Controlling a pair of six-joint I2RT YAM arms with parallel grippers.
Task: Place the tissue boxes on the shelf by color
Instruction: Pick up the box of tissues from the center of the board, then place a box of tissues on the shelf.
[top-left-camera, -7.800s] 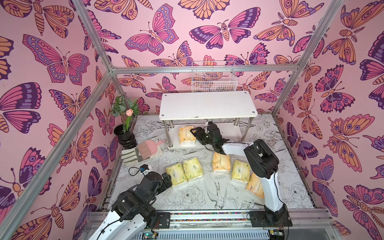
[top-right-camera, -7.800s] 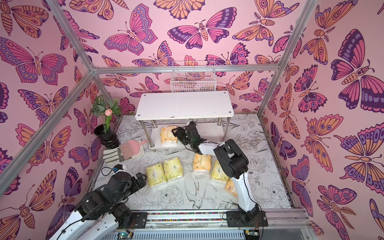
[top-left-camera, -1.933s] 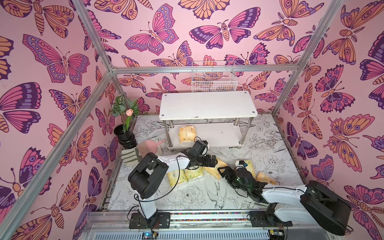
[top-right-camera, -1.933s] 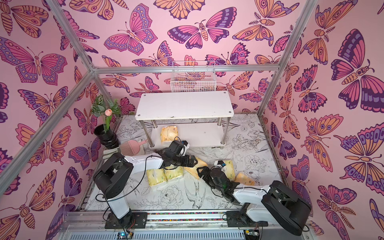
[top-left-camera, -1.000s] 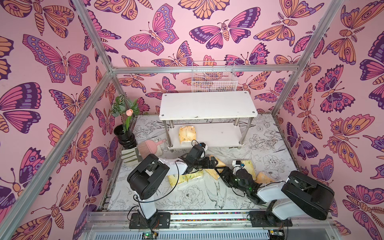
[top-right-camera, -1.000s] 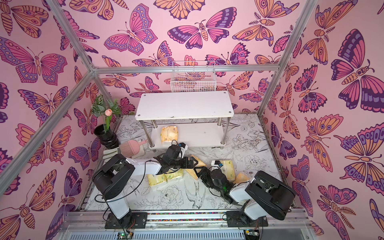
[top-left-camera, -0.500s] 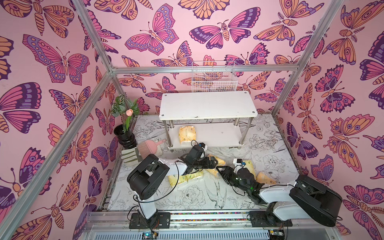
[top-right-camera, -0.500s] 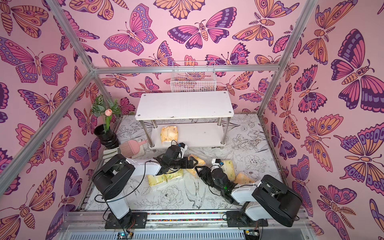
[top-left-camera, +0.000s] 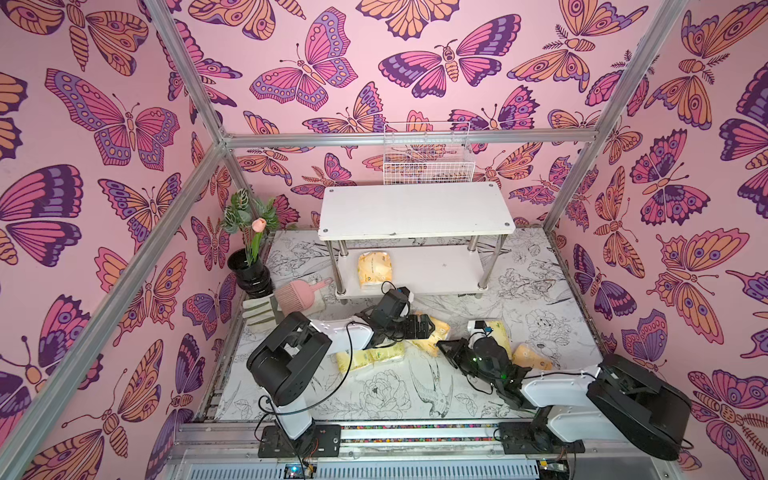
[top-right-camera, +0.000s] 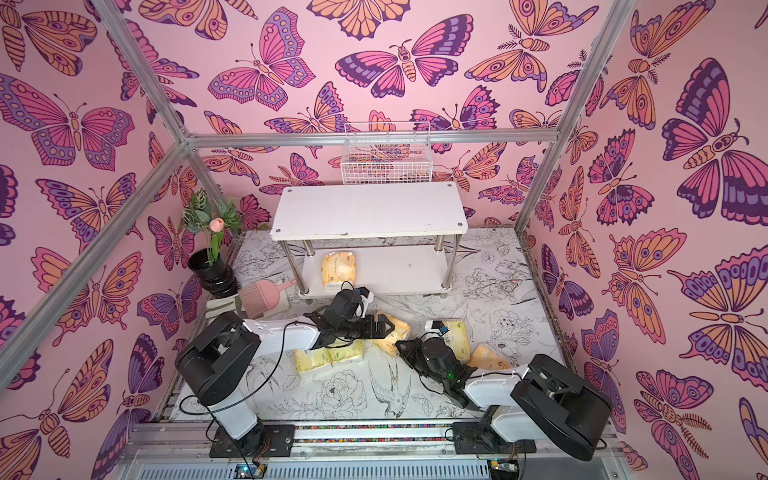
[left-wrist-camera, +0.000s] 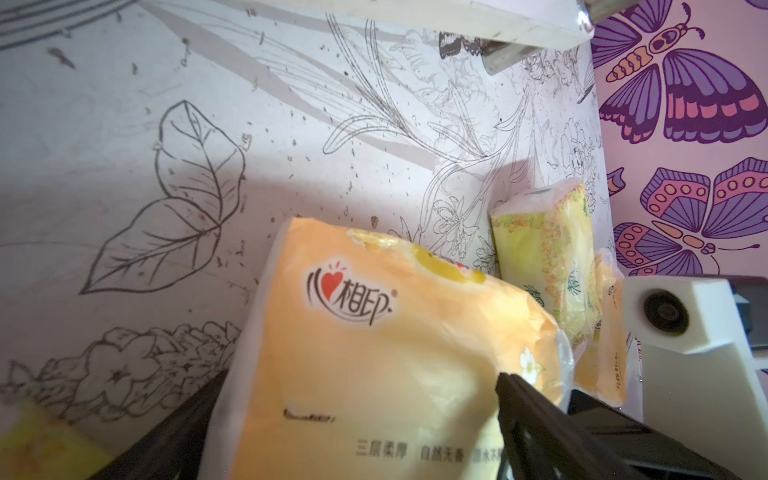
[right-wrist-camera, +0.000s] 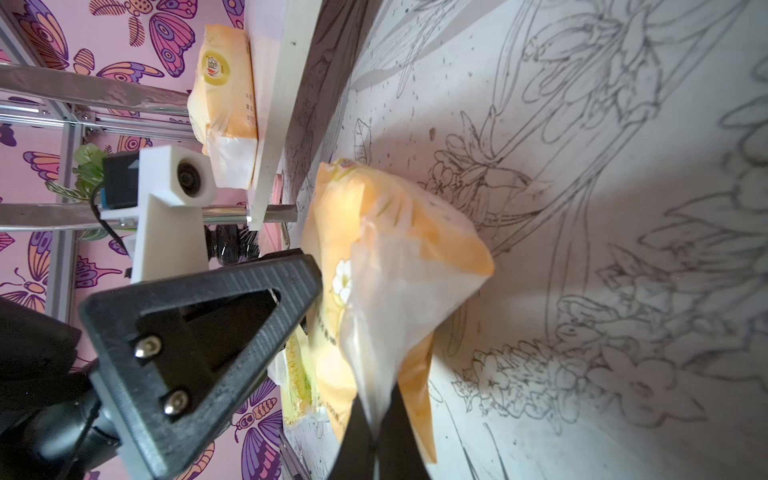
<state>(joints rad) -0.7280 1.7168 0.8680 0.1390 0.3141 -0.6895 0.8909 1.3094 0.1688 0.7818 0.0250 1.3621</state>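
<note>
Both top views look down from high in front over the whole table (top-left-camera: 291, 390) and shelf (top-left-camera: 415, 208), while the two wrist cameras face one orange pack (left-wrist-camera: 374, 353) closely, from opposite sides.

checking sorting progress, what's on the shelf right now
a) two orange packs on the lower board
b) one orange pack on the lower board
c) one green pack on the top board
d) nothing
b: only one orange pack lies on the shelf, on its lower board.
</note>
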